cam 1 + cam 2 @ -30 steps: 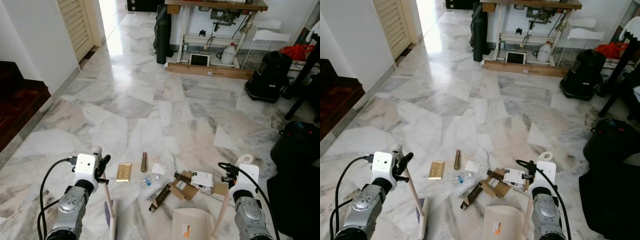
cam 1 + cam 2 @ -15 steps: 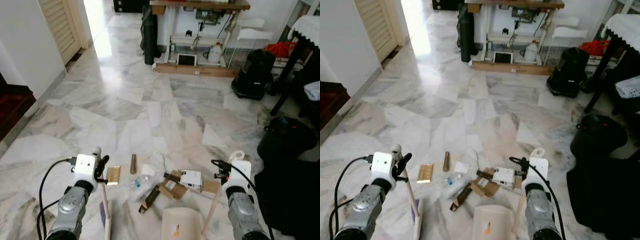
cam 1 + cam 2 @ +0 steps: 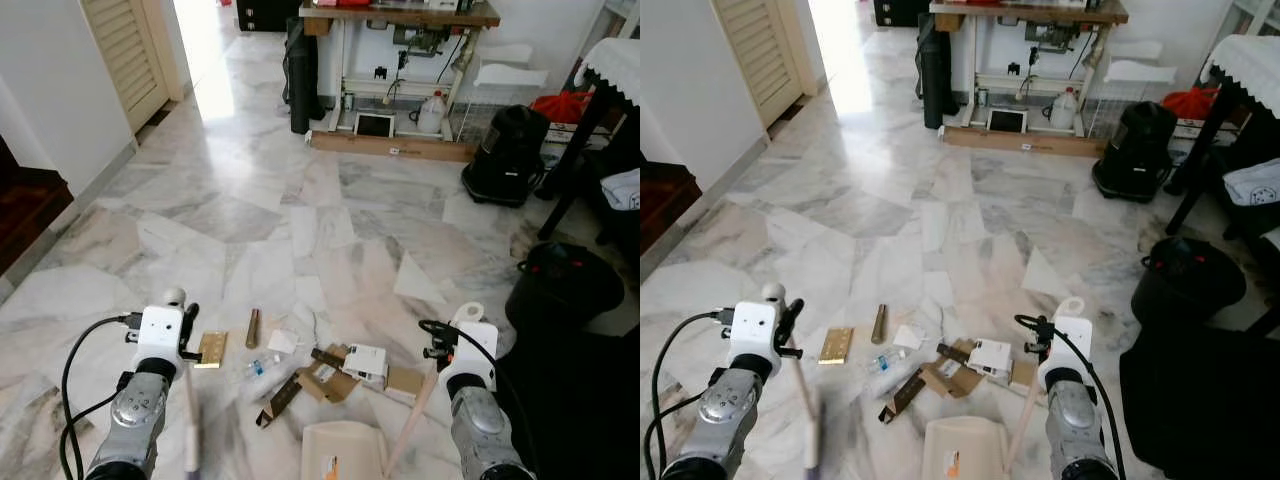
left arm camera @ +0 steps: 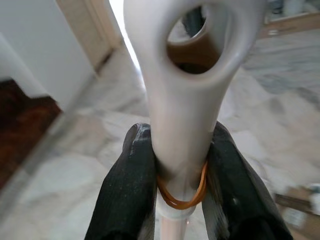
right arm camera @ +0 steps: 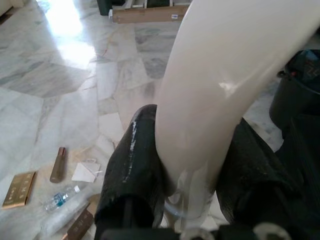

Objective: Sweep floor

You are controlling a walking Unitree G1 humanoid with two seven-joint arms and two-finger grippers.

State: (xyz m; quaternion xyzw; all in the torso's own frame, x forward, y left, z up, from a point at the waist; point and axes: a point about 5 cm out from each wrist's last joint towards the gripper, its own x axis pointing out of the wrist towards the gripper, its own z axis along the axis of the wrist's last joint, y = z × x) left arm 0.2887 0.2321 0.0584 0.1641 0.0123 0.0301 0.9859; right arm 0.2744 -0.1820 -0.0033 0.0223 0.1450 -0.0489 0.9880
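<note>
On marble floor (image 3: 250, 220), cream dustpan (image 3: 340, 455).

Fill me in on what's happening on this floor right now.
The robot is sweeping a marble floor. Its left tool is shut on a broom handle, and its right tool is shut on the dustpan handle, with the cream dustpan resting on the floor between the arms. Just ahead lies a scatter of litter not yet collected: a gold packet, a brown tube, a plastic bottle, a small white box and cardboard scraps.
</note>
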